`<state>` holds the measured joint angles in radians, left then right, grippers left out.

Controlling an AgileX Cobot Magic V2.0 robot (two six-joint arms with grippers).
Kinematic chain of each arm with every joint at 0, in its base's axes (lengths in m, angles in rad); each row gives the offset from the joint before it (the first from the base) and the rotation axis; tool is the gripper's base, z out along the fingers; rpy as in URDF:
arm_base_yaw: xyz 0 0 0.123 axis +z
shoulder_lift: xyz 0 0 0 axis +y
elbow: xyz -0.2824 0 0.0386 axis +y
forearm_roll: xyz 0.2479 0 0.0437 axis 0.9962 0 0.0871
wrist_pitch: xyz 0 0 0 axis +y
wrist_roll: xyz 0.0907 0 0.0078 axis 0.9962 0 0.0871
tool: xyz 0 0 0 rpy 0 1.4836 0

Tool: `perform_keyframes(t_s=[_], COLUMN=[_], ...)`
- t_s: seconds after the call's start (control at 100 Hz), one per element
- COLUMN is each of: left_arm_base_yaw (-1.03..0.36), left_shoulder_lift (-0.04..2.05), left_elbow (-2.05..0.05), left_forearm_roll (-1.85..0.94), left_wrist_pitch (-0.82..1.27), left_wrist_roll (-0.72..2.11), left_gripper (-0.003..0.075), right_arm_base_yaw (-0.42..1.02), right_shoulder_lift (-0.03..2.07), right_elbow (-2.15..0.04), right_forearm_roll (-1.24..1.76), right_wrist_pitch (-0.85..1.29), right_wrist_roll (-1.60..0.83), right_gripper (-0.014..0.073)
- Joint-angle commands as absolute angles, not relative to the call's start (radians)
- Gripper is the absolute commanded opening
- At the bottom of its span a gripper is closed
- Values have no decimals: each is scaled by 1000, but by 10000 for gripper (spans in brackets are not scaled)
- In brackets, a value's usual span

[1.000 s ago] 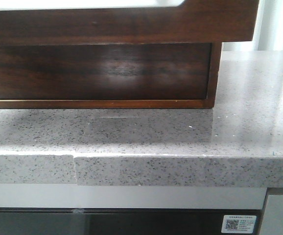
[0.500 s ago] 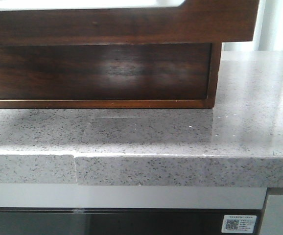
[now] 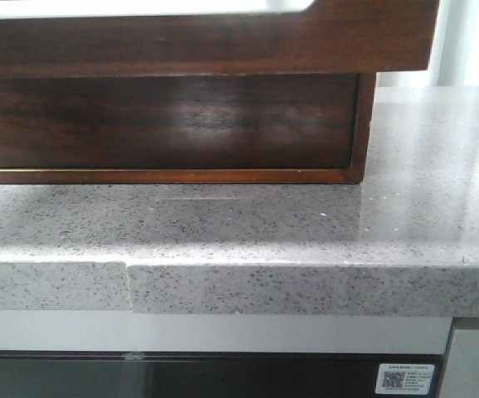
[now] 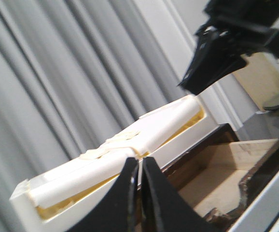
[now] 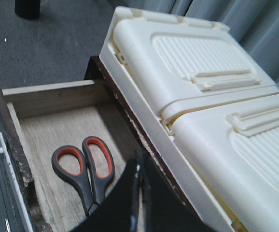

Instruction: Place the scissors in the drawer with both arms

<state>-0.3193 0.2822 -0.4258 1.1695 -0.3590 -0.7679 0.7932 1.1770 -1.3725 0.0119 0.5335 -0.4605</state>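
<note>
Nothing's shifted in the front view since a second ago. Scissors [image 5: 84, 171] lie flat inside the open drawer [image 5: 57, 104]. Both the left gripper [image 4: 140, 186] and right gripper [image 5: 138, 193] have fingers pressed together, holding nothing.

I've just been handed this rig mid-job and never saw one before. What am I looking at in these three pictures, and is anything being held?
It is a robot with two arms. The front camera looks forward over a speckled grey counter at a dark wooden cabinet; neither arm shows there. The other two cameras sit on the wrists. The right wrist view looks down into the open drawer, where the scissors lie flat, beside a cream plastic box on the cabinet top. The right gripper and the left gripper both have their fingers together, holding nothing.
</note>
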Motion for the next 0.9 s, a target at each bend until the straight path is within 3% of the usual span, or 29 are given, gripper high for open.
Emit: perform_keyframes(t_s=[0.0, 0.35, 0.89], left_arm_base_yaw=[-325, -325, -325], left_shoulder_lift=[235, 35, -34], left_elbow=[-457, -378, -168], left_forearm_roll=[1122, 1016, 897], left_wrist_pitch=[-214, 0, 203], left_wrist_roll=[-875, -955, -955], left_gripper=[-19, -19, -19], right_arm_base_yaw=[793, 793, 791], right_shoulder_lift=[1080, 764, 456], right_elbow=[-1319, -879, -392], right_forearm_roll=[15, 15, 127], right_wrist_pitch=[374, -30, -122], right_wrist_roll=[-429, -402, -402], right_gripper=[-68, -68, -68])
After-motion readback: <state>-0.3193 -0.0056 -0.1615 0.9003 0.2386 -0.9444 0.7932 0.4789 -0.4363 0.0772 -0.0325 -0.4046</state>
